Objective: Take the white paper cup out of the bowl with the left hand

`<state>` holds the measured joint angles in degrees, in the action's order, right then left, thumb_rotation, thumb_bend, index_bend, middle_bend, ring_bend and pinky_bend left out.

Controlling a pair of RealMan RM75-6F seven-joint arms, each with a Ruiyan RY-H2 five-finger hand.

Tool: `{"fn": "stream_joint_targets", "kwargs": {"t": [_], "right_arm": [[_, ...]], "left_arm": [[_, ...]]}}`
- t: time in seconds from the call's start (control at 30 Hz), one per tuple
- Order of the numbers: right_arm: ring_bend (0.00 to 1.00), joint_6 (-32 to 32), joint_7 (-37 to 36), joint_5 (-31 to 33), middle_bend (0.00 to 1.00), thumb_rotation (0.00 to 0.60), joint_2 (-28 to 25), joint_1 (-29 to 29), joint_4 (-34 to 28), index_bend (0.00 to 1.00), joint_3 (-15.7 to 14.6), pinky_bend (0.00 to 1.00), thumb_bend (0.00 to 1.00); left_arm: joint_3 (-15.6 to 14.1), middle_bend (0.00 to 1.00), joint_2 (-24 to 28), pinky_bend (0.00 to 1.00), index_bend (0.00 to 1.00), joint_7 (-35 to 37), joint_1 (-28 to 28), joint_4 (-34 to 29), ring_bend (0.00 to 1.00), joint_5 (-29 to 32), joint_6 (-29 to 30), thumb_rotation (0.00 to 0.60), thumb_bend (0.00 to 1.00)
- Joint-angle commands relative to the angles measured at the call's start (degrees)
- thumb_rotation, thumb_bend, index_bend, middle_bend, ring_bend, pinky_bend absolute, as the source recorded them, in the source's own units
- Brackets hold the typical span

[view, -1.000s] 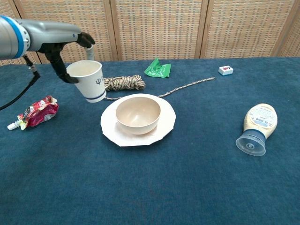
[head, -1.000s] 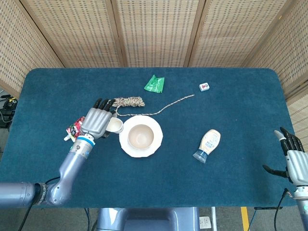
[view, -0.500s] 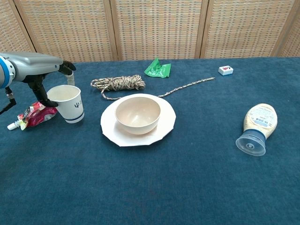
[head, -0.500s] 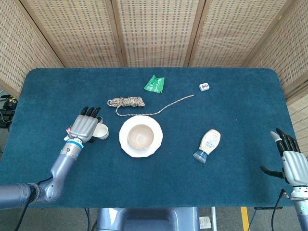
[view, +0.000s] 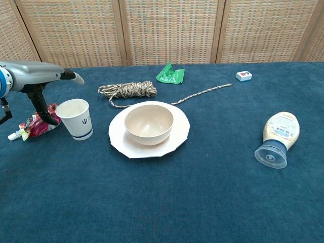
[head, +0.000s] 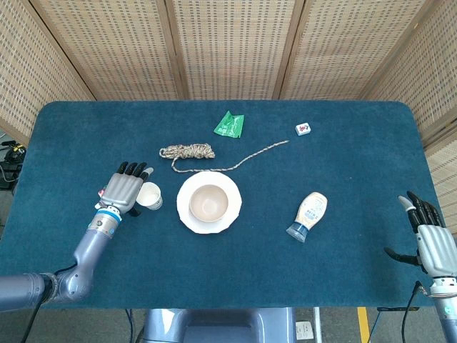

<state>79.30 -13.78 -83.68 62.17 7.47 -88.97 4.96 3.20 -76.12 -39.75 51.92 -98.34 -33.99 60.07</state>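
The white paper cup (head: 150, 196) (view: 75, 119) stands upright on the blue table, just left of the white plate (head: 186, 214) (view: 121, 144) that carries the beige bowl (head: 208, 202) (view: 149, 123). The bowl holds nothing. My left hand (head: 123, 191) (view: 36, 81) hovers at the cup's left side with its fingers spread apart from the cup and nothing in it. My right hand (head: 428, 239) is at the table's right front edge, fingers apart and empty; the chest view does not show it.
A red sachet (view: 38, 121) lies under my left hand. A coiled rope (head: 188, 151) with a long tail lies behind the plate. Further back are a green packet (head: 229, 124) and a small white block (head: 303, 129). A sauce bottle (head: 308, 214) lies right of the plate.
My left hand carried the cup leftward and down, set it on the table beside the plate, then let go and spread its fingers. The right hand barely shifted.
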Motion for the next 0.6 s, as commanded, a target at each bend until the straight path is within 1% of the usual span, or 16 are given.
{"fn": "stream_joint_targets", "kwargs": {"t": [0.03, 0.1, 0.13, 0.17, 0.2, 0.27, 0.3, 0.37, 0.47, 0.6], "right_arm": [[0.0, 0.3, 0.3, -0.3, 0.0, 0.6, 0.0, 0.0, -0.2, 0.0, -0.1, 0.0, 0.06], [0.0, 0.2, 0.5, -0.2, 0.0, 0.6, 0.1, -0.1, -0.1, 0.0, -0.1, 0.0, 0.06], [0.0, 0.2, 0.8, 0.0, 0.0, 0.6, 0.2, 0.0, 0.1, 0.0, -0.1, 0.0, 0.06], [0.0, 0.3, 1.1, 0.0, 0.0, 0.6, 0.3, 0.0, 0.2, 0.0, 0.0, 0.0, 0.06], [0.0, 0.3, 1.7, 0.1, 0.0, 0.6, 0.5, 0.0, 0.4, 0.0, 0.0, 0.0, 0.06], [0.0, 0.4, 2.4, 0.0, 0.0, 0.6, 0.7, 0.0, 0.6, 0.0, 0.0, 0.0, 0.06], [0.0, 0.4, 2.6, 0.0, 0.0, 0.6, 0.8, 0.1, 0.6, 0.0, -0.1, 0.0, 0.06], [0.0, 0.2, 3.2, -0.1, 0.0, 0.6, 1.1, 0.1, 0.6, 0.0, -0.3, 0.0, 0.06], [0.0, 0.2, 4.2, -0.5, 0.0, 0.6, 1.4, 0.2, 0.3, 0.0, -0.5, 0.0, 0.06], [0.0, 0.9, 5.6, -1.3, 0.0, 0.6, 1.7, 0.2, -0.2, 0.0, -0.7, 0.0, 0.06]], "left_arm": [[0.6, 0.0, 2.1, 0.0, 0.0, 3.5, -2.2, -2.9, 0.0, -4.5, 2.7, 0.6, 0.14], [0.3, 0.0, 2.9, 0.0, 0.0, 5.7, -4.3, -4.3, 0.0, -9.3, 6.4, 0.6, 0.14], [-0.6, 0.0, 3.2, 0.0, 0.0, 6.8, -6.4, -4.8, 0.0, -14.1, 10.6, 0.6, 0.14], [-1.3, 0.0, 3.2, 0.0, 0.0, 7.7, -7.9, -4.8, 0.0, -17.3, 13.4, 0.6, 0.14], [-2.6, 0.0, 2.7, 0.0, 0.0, 8.9, -10.4, -4.4, 0.0, -21.9, 17.9, 0.6, 0.14], [-4.9, 0.0, 1.6, 0.0, 0.0, 11.1, -14.5, -3.0, 0.0, -28.4, 24.6, 0.6, 0.14], [-5.8, 0.0, 1.2, 0.0, 0.0, 12.0, -16.2, -2.1, 0.0, -30.5, 27.0, 0.6, 0.14], [-7.5, 0.0, 0.0, 0.0, 0.0, 14.5, -20.1, 0.2, 0.0, -34.6, 32.2, 0.6, 0.13], [-9.5, 0.0, -1.6, 0.0, 0.0, 18.1, -24.7, 3.8, 0.0, -38.4, 37.1, 0.6, 0.13], [-11.3, 0.0, -3.2, 0.0, 0.0, 21.3, -30.1, 8.4, 0.0, -40.0, 40.7, 0.6, 0.13]]}}
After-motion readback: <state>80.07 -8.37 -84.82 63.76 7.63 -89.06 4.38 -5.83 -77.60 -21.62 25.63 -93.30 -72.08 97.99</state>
